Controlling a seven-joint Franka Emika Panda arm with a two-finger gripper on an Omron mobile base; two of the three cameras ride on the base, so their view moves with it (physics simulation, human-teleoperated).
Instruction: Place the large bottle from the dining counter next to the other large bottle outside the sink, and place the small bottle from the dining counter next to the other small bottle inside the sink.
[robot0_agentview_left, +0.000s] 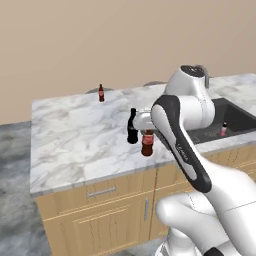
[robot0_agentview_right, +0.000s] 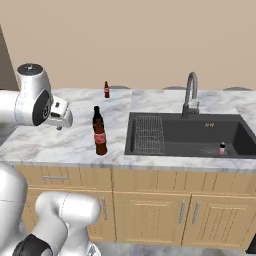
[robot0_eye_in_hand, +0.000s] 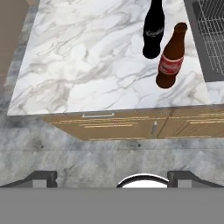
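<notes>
The large bottle (robot0_agentview_right: 100, 139) (robot0_eye_in_hand: 169, 61), brown with a red label, stands upright on the marble counter (robot0_agentview_right: 75, 140) just left of the sink (robot0_agentview_right: 200, 132). Right behind it stands the other large bottle (robot0_agentview_right: 96, 115) (robot0_eye_in_hand: 153, 30), glossy black. The small bottle (robot0_agentview_right: 106, 89) (robot0_agentview_left: 101, 93) stands alone near the counter's far edge. The other small bottle (robot0_agentview_right: 221, 148) (robot0_agentview_left: 223, 129), pink, stands inside the sink near its front right. My gripper (robot0_eye_in_hand: 113, 177) (robot0_agentview_right: 60, 120) hangs open and empty over the floor in front of the counter, left of the two tall bottles and apart from them.
A wire grid rack (robot0_agentview_right: 149, 134) lies in the sink's left part and a curved grey faucet (robot0_agentview_right: 190, 92) rises behind the basin. Wooden cabinet fronts (robot0_eye_in_hand: 113, 124) run below the counter. Grey floor lies in front.
</notes>
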